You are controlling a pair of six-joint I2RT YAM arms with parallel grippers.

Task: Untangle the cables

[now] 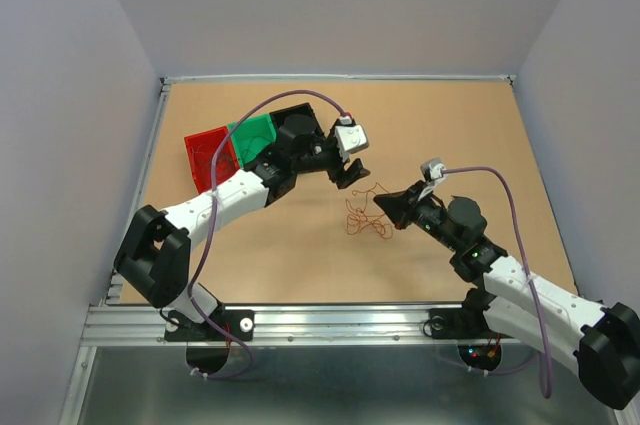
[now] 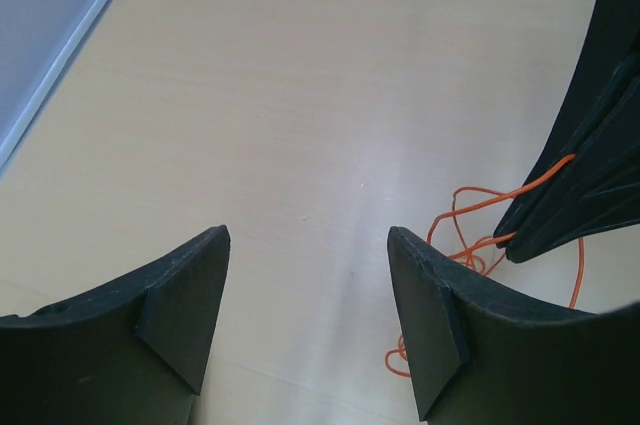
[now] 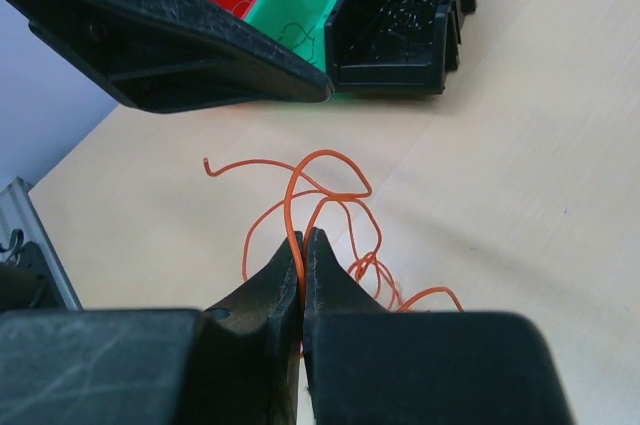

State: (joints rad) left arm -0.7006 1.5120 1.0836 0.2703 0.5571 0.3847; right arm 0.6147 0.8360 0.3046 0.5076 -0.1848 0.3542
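Three pale walls (image 1: 60, 95) close in the table (image 1: 470, 115) on the left, back and right, and a metal rail (image 1: 330, 320) runs along its near edge. Bare board lies open behind and to the right of the arms, and more lies between the middle of the table and the rail. Toward the back left, a red bin (image 1: 208, 157), a green bin (image 1: 252, 135) and a black bin (image 3: 400, 35) stand in a row touching one another, close beside the left arm.

Near the centre of the table, between the two grippers, lie the cables (image 1: 362, 217). They are hair-thin orange wires heaped in a loose clump of small curly loops, with one hooked end sticking out to the side in the right wrist view.

Reaching in from the right, the right gripper (image 3: 303, 245) has its fingertips pressed together on one orange strand. That strand rises out of the clump and passes between the tips.

Just behind the clump hovers the left gripper (image 2: 308, 315). Its jaws stand wide apart with only bare board between them, and they hold nothing. The nearest loops lie just outside its right finger (image 2: 430, 325).
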